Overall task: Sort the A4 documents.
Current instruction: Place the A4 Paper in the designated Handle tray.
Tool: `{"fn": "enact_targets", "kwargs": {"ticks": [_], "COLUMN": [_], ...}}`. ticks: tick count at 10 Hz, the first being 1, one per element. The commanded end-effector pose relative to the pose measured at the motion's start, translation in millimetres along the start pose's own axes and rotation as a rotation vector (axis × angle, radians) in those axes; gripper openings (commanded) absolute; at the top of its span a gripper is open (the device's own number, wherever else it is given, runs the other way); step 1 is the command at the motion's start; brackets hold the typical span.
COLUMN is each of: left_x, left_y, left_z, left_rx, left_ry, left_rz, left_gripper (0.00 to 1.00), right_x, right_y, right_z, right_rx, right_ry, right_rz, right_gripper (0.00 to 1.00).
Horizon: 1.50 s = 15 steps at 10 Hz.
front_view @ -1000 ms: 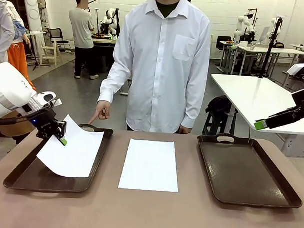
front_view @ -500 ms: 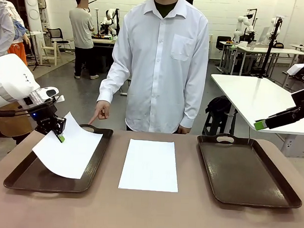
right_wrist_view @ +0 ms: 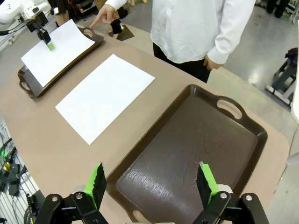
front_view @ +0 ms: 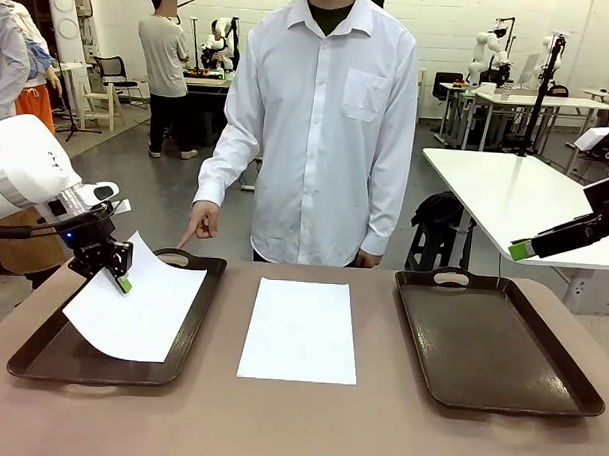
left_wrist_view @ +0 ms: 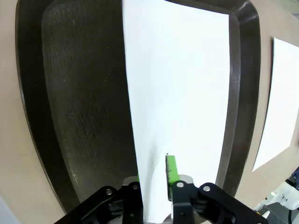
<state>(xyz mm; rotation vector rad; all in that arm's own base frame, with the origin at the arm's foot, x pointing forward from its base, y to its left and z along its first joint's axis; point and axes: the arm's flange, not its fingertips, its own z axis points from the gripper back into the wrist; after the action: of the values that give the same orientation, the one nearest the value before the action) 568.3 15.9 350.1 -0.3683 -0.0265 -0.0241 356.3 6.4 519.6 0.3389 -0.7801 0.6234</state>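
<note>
One A4 document [front_view: 137, 307] lies curved over the left dark brown tray [front_view: 40, 364], its far left corner raised between the fingers of my left gripper [front_view: 123, 280]. In the left wrist view the jaws of my left gripper [left_wrist_view: 153, 170] stand a little apart, and the sheet [left_wrist_view: 182, 93] runs between them over the tray [left_wrist_view: 70, 93]. A second A4 document [front_view: 301, 330] lies flat on the table's middle. My right gripper [right_wrist_view: 152, 179] hangs open and empty high above the right tray [right_wrist_view: 191, 154], and it shows at the right edge [front_view: 521, 250].
A person in a white shirt stands at the far side. Their hand [front_view: 203, 224] points a finger down at the left tray's far handle. The right tray [front_view: 491, 340] has nothing in it. Bare table runs along the near edge.
My left gripper has stayed almost in place at the sheet's corner. The sheet now sags lower into the tray, and the jaws have parted slightly. The right arm has not moved.
</note>
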Motion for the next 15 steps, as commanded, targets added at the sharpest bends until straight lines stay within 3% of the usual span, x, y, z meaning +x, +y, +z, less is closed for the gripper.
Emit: {"fn": "enact_targets", "kwargs": {"ticks": [1,6,7,12,14,15], "left_x": [3.5,4.7,3.8,-1.7,-7.2,3.2], "left_y": [1.3,-4.5,-5.5,-8.9,-10.2,-6.6], "left_z": [3.0,12.7,15.8,30.9,30.5,32.7], "left_rx": [-0.011,0.104,0.13,0.141,-0.103,0.107], "left_ry": [-0.006,-0.033,-0.037,-0.095,-0.091,-0.076], "left_rz": [0.021,0.012,0.008,0.025,0.12,0.017], "left_gripper": [0.44,0.93,1.0,1.0,1.0,1.0], "right_x": [-0.4,-0.4,-0.4,-0.4,-0.4,-0.4], "right_y": [-0.1,-0.1,-0.1,-0.1,-0.1,-0.1], "right_z": [-0.6,-0.6,-0.6,-0.6,-0.6,-0.6], "right_rx": [0.002,0.002,0.002,0.002,0.002,0.002], "right_ry": [0.001,0.001,0.001,0.001,0.001,0.001], "right_rz": [-0.001,-0.001,-0.001,-0.001,-0.001,-0.001], "right_gripper": [1.0,1.0,1.0,1.0,1.0,1.0]}}
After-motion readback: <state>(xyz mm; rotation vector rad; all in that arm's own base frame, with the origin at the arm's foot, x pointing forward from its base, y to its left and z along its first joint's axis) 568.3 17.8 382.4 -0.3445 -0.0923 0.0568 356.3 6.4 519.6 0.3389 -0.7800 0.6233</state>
